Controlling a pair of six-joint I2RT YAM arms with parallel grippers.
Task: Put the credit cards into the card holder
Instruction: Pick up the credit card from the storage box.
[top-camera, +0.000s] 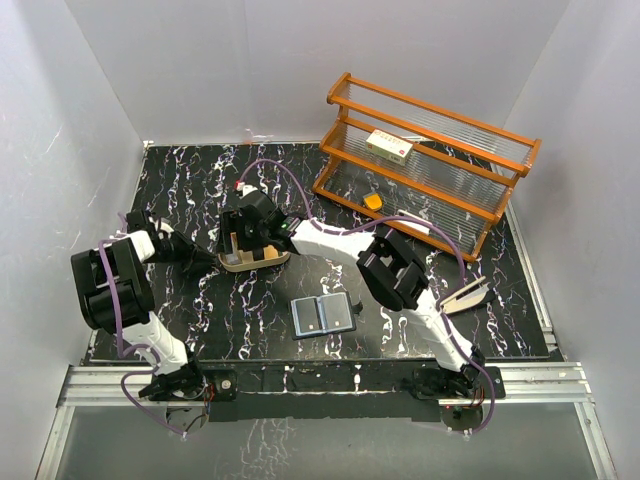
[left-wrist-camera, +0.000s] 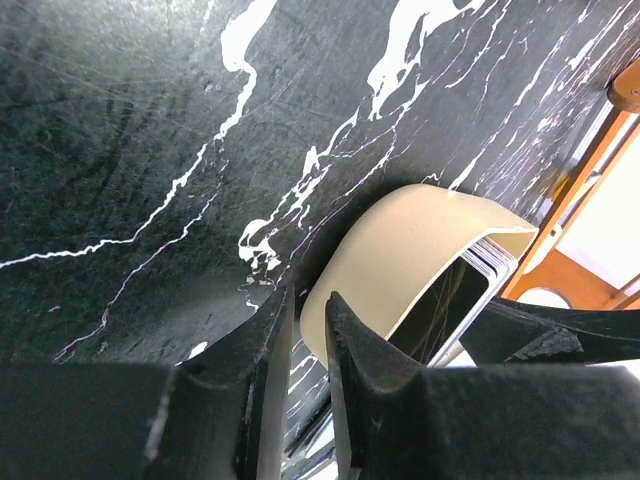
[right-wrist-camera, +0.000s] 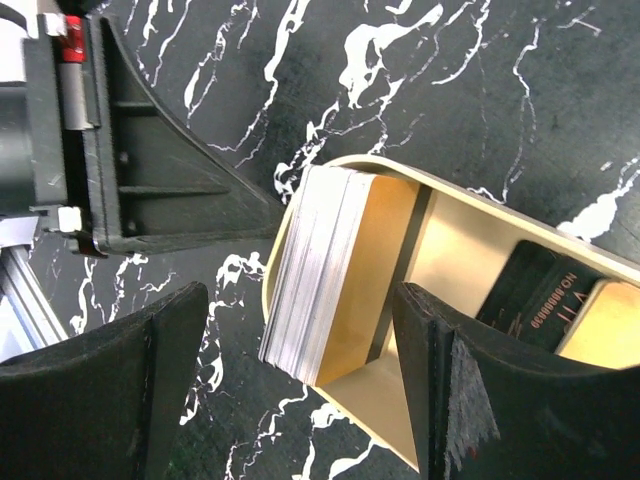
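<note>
A stack of credit cards (right-wrist-camera: 320, 270) stands on edge at one end of a tan oval tray (right-wrist-camera: 450, 250); its front card is tan. Dark cards (right-wrist-camera: 535, 290) lie flat further along the tray. My right gripper (right-wrist-camera: 300, 385) is open, with one finger on each side of the standing stack, not touching it. My left gripper (left-wrist-camera: 312, 340) is shut but for a thin gap and holds nothing. Its tips sit against the outer end of the tray (left-wrist-camera: 420, 240). The card holder (top-camera: 325, 315) lies open on the table, nearer the arm bases than the tray (top-camera: 255, 260).
An orange wooden rack (top-camera: 430, 160) stands at the back right with a white-and-red box (top-camera: 390, 146) on it and a small orange thing (top-camera: 372, 200) at its foot. A pale object (top-camera: 465, 297) lies by the right arm. White walls enclose the black marbled table.
</note>
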